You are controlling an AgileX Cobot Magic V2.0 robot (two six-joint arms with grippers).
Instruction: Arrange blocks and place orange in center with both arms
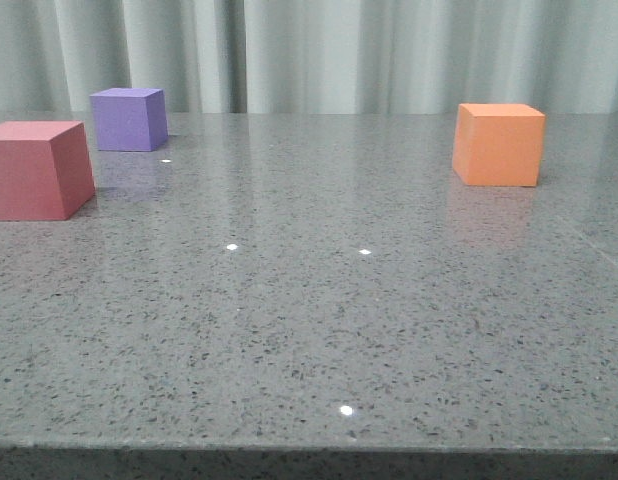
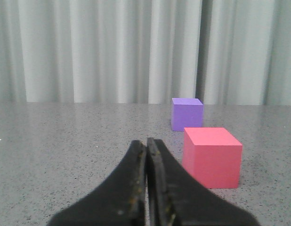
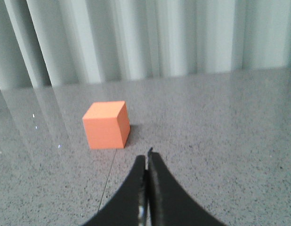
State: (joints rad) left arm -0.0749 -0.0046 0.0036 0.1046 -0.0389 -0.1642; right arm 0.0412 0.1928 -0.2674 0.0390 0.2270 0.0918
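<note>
Tabletop [image 1: 309, 330]: grey speckled stone, polished, with small bright light spots and faint reflections of the cubes. Behind it hangs a pale pleated curtain [image 1: 309, 50].

Three matte cubes, plain faces, sharp edges, similar size. In the front view the pinkish-red cube [image 1: 37, 168] sits at the far left, nearest the camera. The purple cube [image 1: 129, 118] stands behind it, near but apart. The orange cube [image 1: 499, 144] sits on the right side, well apart from both. The centre of the tabletop holds no cube.

My left end effector [image 2: 146, 188]: black, curved claw-like fingers pressed together, gripping nothing. The pinkish-red cube [image 2: 212, 157] lies just ahead of it, off to one side; the purple cube [image 2: 187, 113] farther on.

My right end effector [image 3: 146, 188]: same black curved fingers, closed tip to tip, holding nothing. The orange cube [image 3: 107, 125] rests ahead, apart from the fingertips, one corner edge turned toward me.
</note>
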